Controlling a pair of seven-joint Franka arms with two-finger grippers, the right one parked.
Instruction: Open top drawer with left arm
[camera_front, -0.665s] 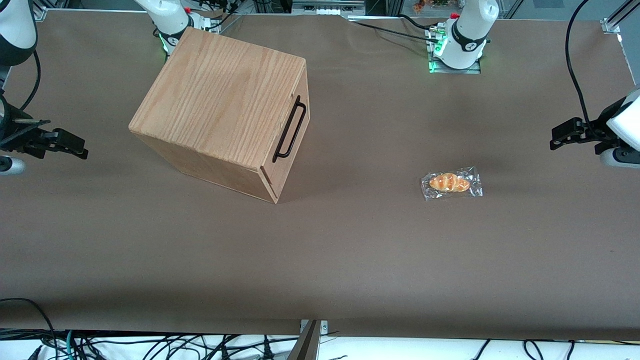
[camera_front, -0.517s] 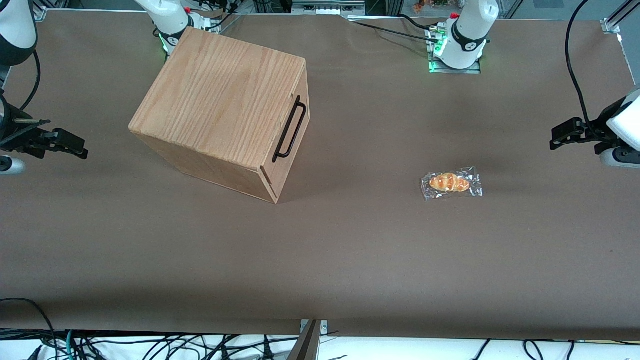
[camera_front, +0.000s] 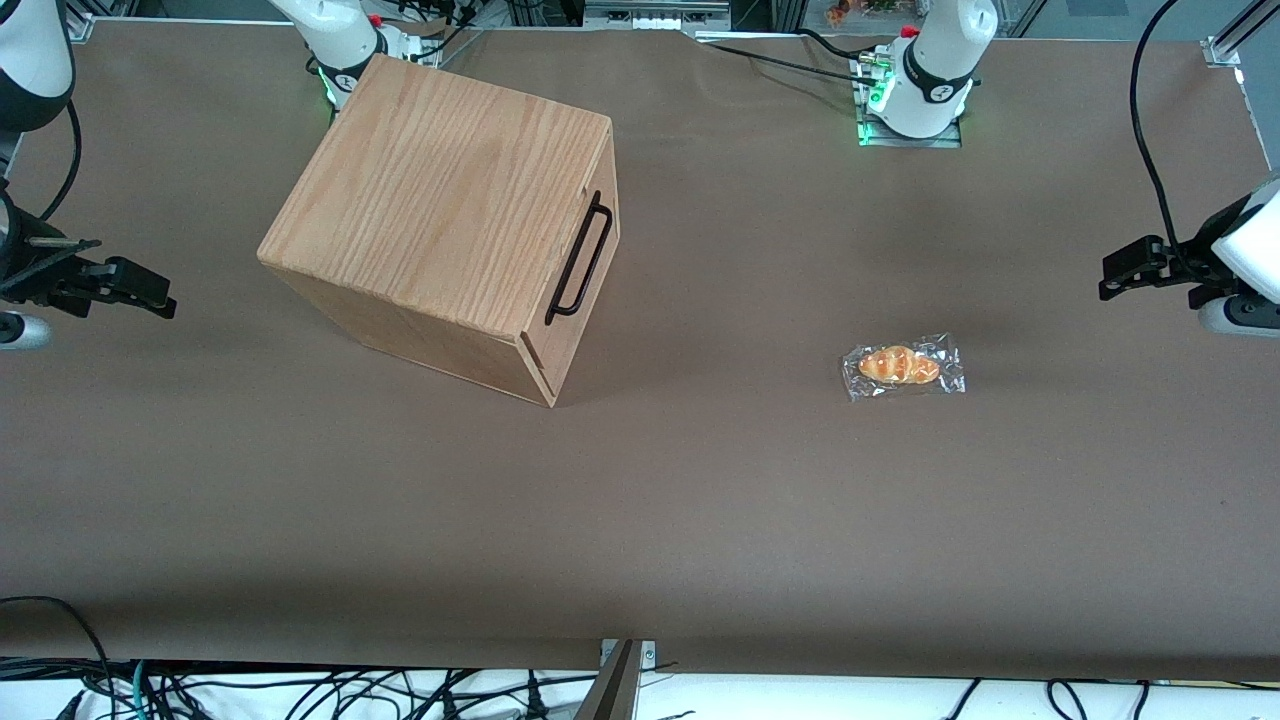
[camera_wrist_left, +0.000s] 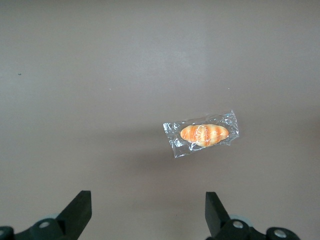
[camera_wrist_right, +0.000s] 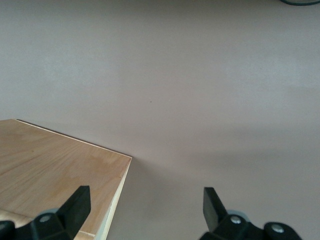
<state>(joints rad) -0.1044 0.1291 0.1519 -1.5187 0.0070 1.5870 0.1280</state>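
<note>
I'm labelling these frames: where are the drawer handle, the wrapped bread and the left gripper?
drawer handle (camera_front: 580, 262), front view, mid-bar.
wrapped bread (camera_wrist_left: 204, 134), left wrist view, on the bun.
left gripper (camera_wrist_left: 148, 212), left wrist view, midway between open fingertips.

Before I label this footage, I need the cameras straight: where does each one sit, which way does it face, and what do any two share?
Front view: high, facing the robots over the table; shows the cabinet, its shut top drawer, the wrapped bun, and the left arm's gripper at the working arm's end.
Left wrist view: looks down past the open gripper at the bun.
Right wrist view: looks down at the cabinet top; parked fingers show.
Shared: the bun, front and left wrist views.
</note>
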